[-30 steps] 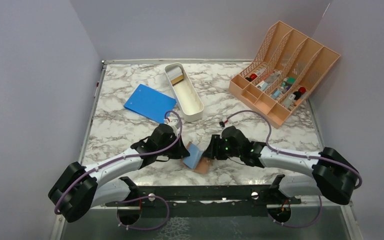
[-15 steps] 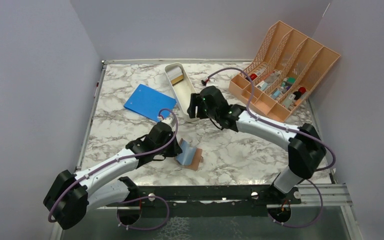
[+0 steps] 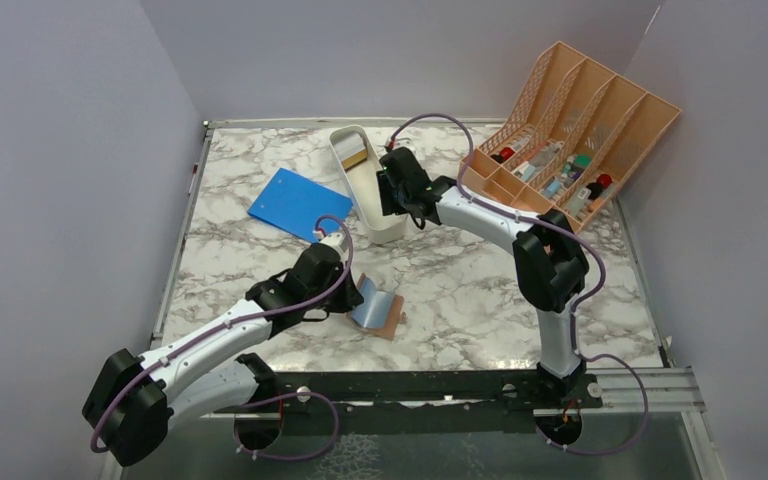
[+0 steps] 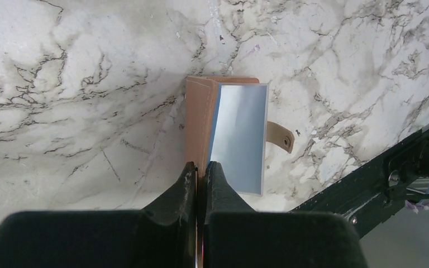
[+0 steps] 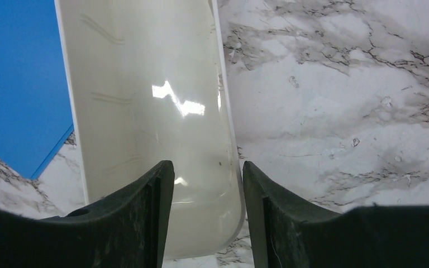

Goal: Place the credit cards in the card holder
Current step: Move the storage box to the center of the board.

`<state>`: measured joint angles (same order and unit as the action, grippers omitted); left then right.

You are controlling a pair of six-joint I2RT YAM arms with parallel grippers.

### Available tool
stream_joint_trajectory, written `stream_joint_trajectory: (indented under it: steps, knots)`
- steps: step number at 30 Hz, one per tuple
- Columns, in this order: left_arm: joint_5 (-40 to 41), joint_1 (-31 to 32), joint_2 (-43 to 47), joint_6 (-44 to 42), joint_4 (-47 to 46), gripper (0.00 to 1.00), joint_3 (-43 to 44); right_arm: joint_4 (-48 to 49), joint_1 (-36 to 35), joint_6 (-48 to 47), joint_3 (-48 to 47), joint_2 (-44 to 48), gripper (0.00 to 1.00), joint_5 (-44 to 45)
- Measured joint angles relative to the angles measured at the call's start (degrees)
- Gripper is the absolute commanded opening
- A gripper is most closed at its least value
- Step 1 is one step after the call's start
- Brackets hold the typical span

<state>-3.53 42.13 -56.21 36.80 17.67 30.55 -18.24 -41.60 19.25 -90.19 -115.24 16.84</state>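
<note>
The brown card holder lies open near the table's front, its pale blue inside facing up and its snap strap sticking out to the right. My left gripper is shut on the holder's raised brown cover. The credit cards, gold-brown over silver-grey, lie at the far end of the long white tray. My right gripper hangs open over the tray's near end with nothing between its fingers. In the top view that gripper is a little short of the cards.
A blue notebook lies left of the tray and shows in the right wrist view. A peach lattice organiser with small items stands at the back right. Grey walls close in the left, back and right sides.
My right arm has swung away from the card holder to the back and now hovers over the white tray. The left gripper keeps its hold on the holder's cover.
</note>
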Motion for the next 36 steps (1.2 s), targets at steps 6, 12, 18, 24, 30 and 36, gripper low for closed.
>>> stream_joint_trajectory:
  steps: [6, 12, 18, 24, 30, 36]
  knots:
    - [-0.09, 0.0, 1.46, -0.52, 1.05, 0.0, 0.0, -4.11, 0.11, -0.15, -2.34, -1.31, 0.3, 1.95]
    - [-0.09, 0.0, 2.29, -0.76, 1.38, 0.0, 0.0, -6.54, 0.44, 1.33, -2.01, -1.18, 0.25, 3.72]
    - [-0.09, 0.0, 2.54, -0.87, 1.79, 0.0, 0.0, -7.91, 0.46, 3.93, 1.18, 0.9, 0.13, 5.51]
    - [-0.04, 0.0, 3.17, -0.87, 1.9, 0.0, 0.04, -11.26, 0.46, 7.74, 6.16, 5.42, 0.09, 7.13]
    - [0.46, 0.0, 2.32, -0.85, 2.43, 0.0, 1.97, -15.19, 0.44, 12.07, 13.84, 13.46, 0.1, 7.85]
    - [2.32, 0.0, -3.8, -0.79, 0.83, 0.0, 5.75, -19.37, 0.46, 16.55, 22.8, 23.69, 0.1, 8.04]
